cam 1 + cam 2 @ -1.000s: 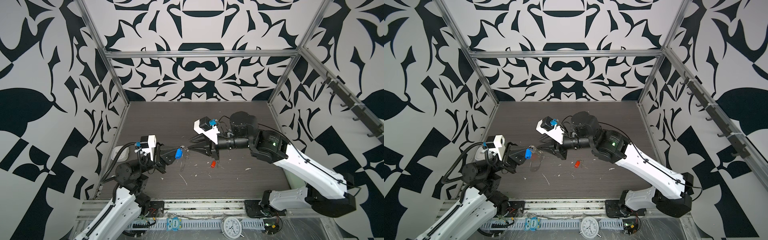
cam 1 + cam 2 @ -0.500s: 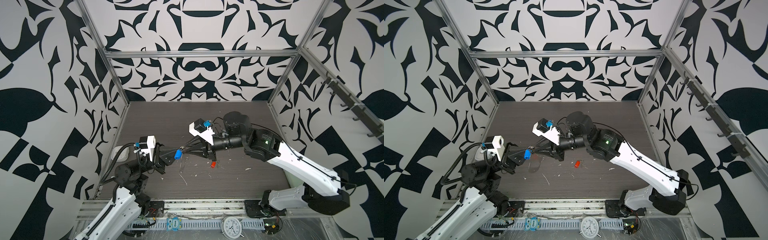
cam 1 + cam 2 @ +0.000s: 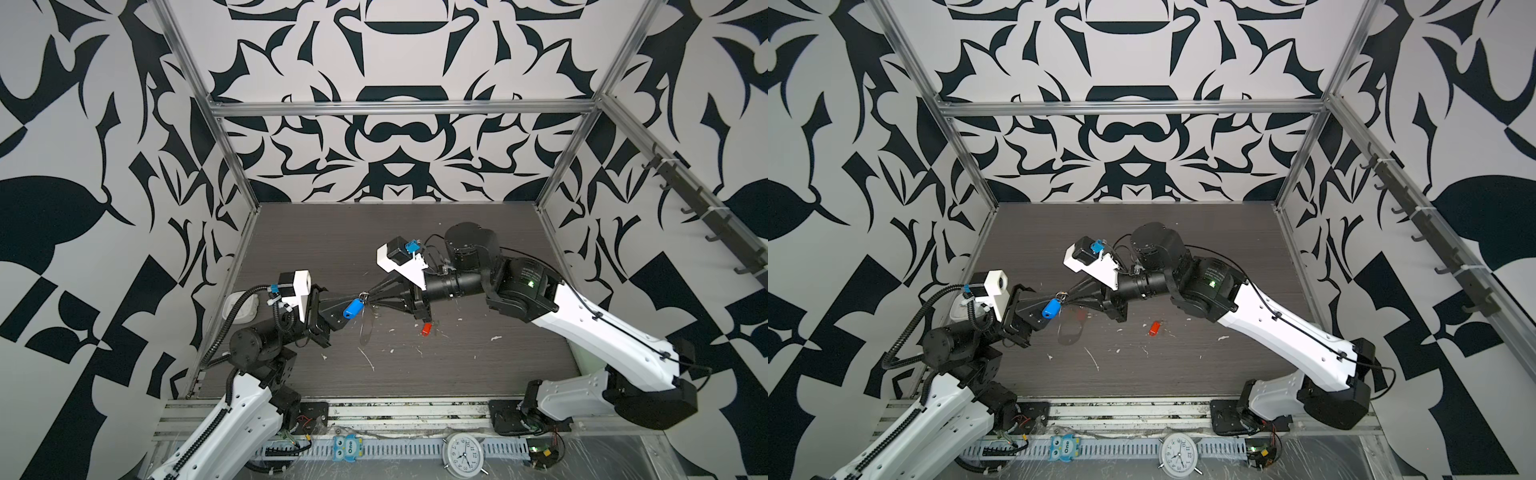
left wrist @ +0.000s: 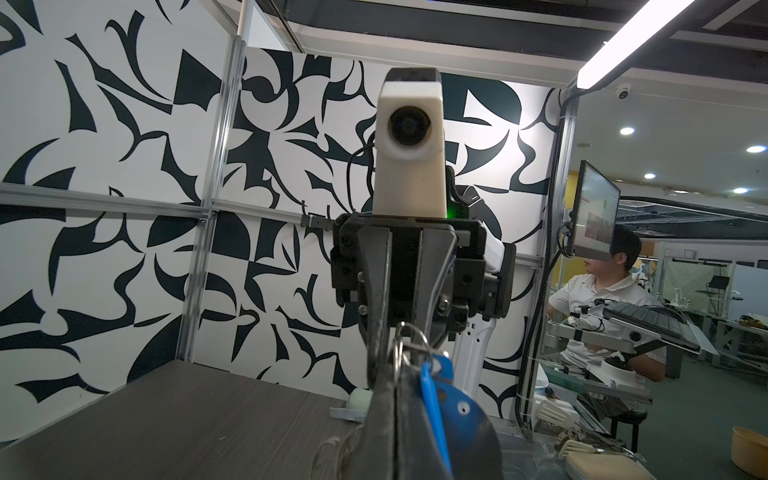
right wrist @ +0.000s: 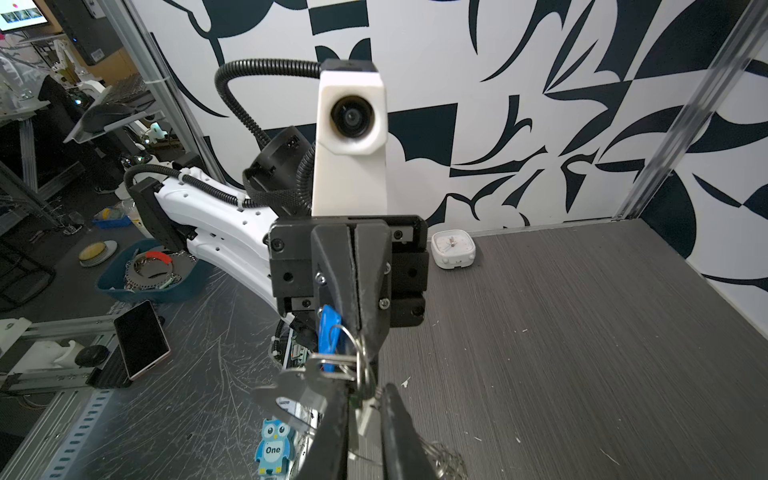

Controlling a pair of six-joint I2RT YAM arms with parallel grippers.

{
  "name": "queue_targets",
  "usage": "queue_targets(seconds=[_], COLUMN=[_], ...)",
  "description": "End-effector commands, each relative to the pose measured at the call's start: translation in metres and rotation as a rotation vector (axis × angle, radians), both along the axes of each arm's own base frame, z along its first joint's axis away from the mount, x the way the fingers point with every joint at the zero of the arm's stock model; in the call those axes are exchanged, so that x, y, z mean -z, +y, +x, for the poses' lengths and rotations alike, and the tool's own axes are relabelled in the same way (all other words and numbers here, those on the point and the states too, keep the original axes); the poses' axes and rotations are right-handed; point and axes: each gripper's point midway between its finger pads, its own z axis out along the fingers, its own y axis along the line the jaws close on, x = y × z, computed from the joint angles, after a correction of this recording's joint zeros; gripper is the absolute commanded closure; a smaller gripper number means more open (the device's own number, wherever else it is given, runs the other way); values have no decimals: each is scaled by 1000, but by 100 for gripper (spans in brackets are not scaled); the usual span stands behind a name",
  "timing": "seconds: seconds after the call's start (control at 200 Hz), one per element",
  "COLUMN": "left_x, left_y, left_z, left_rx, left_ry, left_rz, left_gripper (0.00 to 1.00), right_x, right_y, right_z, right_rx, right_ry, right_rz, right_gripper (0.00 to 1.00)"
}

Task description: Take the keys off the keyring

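You have one key (image 3: 353, 308) between left gripper (image 3: 360, 299) and right gripper (image 3: 368, 296), just left of the worktop's (image 3: 457, 374) middle; the other key (image 3: 426, 329) lies just right.

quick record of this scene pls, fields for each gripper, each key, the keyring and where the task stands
left gripper: shut at the split ring of the blue-tag key
right gripper: jaws narrowed around the metal clips of the keyring; whether it grips them is unclear
blue-tag key: raised between the two gripper tips, appears still joined to the keyring
red-tag key: lying loose on the table, apart from the keyring
keyring: raised, loop hanging below the gripper tips
task status: one key off, one left
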Motion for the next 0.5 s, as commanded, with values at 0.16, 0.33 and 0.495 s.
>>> queue_targets(seconds=[0.16, 0.33, 0.495], left_x=[-9, -9, -8], left_y=[4, 4, 7], left_z=[-8, -6, -1], left_rx=[8, 3, -34], left_ry=[-38, -31, -7], left_rz=[-30, -31, -41], left_gripper=[100, 100, 100], right_x=[-34, -33, -34], right_y=[-6, -6, -7], right_z=[-3, -3, 7], right_rx=[1, -3, 66], right_ry=[-48, -40, -41], right_rz=[102, 94, 83], right_gripper=[96, 100, 100])
